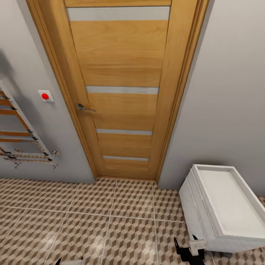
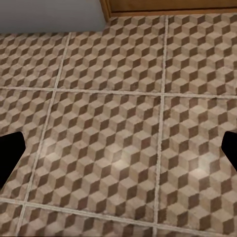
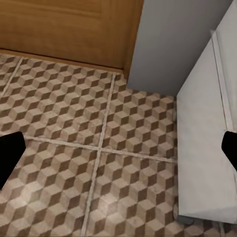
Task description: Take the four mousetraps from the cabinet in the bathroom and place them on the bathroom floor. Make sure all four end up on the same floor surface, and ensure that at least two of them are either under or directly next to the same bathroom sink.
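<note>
Underfoot, the bathroom floor [image 1: 110,217] of cube-patterned tiles lies bare; no mousetrap rests on the tiles seen here, so the fetching looks undone. Both grippers, left [image 2: 118,153] and right [image 3: 118,153], gape wide, holding nothing. Ahead stands a wooden door [image 1: 117,88], a white drawer unit [image 1: 217,206] beside it.

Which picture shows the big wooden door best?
The head view: the door appears nearly whole, with its handle and pale stripes. The right wrist view catches just its lower part above the floor, and the left wrist view a thin strip at the edge.
</note>
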### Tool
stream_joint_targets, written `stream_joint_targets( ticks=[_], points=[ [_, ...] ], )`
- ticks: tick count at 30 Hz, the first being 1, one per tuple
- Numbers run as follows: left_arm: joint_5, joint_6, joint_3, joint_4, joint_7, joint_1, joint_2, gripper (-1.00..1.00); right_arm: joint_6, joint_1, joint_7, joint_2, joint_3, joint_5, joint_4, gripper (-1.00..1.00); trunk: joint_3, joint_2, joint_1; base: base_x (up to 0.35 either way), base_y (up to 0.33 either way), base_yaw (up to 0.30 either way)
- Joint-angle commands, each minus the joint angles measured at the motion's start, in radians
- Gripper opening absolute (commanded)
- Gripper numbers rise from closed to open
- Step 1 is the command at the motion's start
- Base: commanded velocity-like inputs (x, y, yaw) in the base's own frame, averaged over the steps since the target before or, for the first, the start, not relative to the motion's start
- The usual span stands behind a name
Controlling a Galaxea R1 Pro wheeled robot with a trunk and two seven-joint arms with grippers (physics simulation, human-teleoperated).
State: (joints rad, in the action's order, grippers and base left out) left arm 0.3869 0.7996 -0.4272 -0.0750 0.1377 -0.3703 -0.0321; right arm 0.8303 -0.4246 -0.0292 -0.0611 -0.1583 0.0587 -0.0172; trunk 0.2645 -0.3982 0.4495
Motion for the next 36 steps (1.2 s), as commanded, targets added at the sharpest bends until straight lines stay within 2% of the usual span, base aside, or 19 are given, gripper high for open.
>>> stream_joint_targets(
  ticks=[1,36],
  points=[
    [0.002,0.004,-0.008,-0.004,0.005,-0.001,0.001,1.0,0.003,0.0,-0.003,0.0,-0.009,0.006,0.0,1.0,0.002,-0.002,0.001,0.0,0.0,0.279],
    [0.001,0.004,-0.008,-0.003,0.005,-0.001,0.001,1.0,0.003,0.0,-0.003,0.0,-0.009,0.006,0.0,1.0,0.002,-0.002,0.001,0.0,0.0,0.279]
  ],
)
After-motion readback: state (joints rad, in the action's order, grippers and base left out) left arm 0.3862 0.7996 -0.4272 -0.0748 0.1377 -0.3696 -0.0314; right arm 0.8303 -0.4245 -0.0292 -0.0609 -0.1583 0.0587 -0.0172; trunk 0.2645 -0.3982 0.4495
